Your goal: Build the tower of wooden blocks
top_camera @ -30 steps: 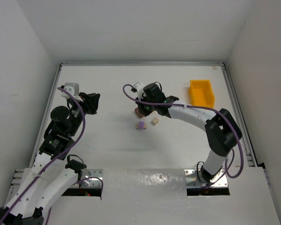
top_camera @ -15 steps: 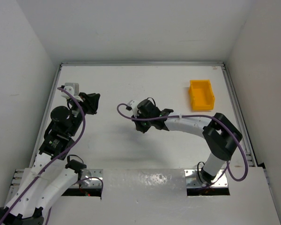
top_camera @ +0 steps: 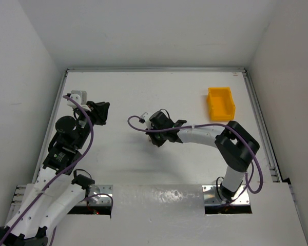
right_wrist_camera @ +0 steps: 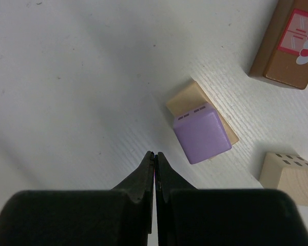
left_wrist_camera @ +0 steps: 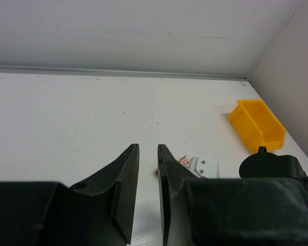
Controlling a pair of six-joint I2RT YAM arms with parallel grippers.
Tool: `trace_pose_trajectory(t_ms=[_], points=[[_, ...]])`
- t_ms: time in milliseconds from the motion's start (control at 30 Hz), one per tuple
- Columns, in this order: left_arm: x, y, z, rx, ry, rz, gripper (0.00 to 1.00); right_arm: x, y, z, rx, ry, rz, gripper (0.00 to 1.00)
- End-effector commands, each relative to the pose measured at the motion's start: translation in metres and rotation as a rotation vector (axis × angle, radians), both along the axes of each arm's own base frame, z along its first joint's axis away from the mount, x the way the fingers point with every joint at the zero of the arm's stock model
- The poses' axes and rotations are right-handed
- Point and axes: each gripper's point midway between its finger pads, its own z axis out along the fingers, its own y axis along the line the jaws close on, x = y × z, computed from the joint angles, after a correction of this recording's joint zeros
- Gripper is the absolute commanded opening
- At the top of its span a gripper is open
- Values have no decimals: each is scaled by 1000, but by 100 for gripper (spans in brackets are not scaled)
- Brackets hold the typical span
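Purple block [right_wrist_camera: 201, 132] sits on a pale tan block [right_wrist_camera: 186, 101], overhanging it at a skew, both on the white table [right_wrist_camera: 66, 77] just ahead of the right gripper [right_wrist_camera: 154, 163]. That gripper is clenched, its two black fingers pressed together with nothing between them and their tips just short of the purple block. A row of small dark dashes marks the purple block's top edge. Up and to the right lies a dark brown block [right_wrist_camera: 277, 56] bearing a red-framed printed panel with a red-and-white shape; no letters can be read. A pale cube [right_wrist_camera: 289, 177] with similar dashes lies apart to the lower right. From above, the right arm hides the blocks at mid-table. The left gripper [left_wrist_camera: 148, 148] hangs far to the left, fingers slightly parted, empty. A yellow bin [top_camera: 220, 102] stands well off to the right
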Motion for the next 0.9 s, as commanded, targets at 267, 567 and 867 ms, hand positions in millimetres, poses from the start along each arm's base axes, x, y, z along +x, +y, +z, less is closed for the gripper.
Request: trace_pose_trajectory(t_ms=[267, 567, 867], points=[[-1, -3, 12, -18, -44, -14, 19, 16, -1, 5, -24, -54, -20, 0], [-1, -3, 12, -20, -43, -14, 19, 21, -8, 5, -44, -67, -38, 0], [-1, -3, 12, -19, -42, -14, 19, 25, -10, 6, -51, -85, -55, 0]])
